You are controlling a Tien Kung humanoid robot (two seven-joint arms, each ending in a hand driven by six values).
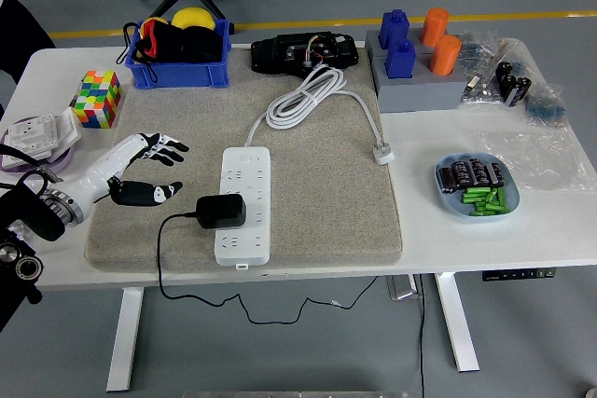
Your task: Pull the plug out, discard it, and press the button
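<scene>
**Plug not yet pulled**

Grey matting point(308, 193) covers the white table point(560, 230). On it, the black plug point(220, 211) sits in the power strip point(244, 203). Just beside it, the left hand point(147, 170) hovers, fingers spread, empty. Next, I'd guess, it must reach over and grip the plug.

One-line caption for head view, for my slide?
Open left hand beside black plug adapter on white power strip.

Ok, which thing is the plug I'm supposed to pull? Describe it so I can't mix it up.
Start at the grey mat in the table's middle, then find the white power strip lying lengthwise on it. The plug is the black block seated on the strip's near half, its black cord trailing left off the table edge. It is the only black thing on the strip; the left hand hovers open just left of it.
</scene>
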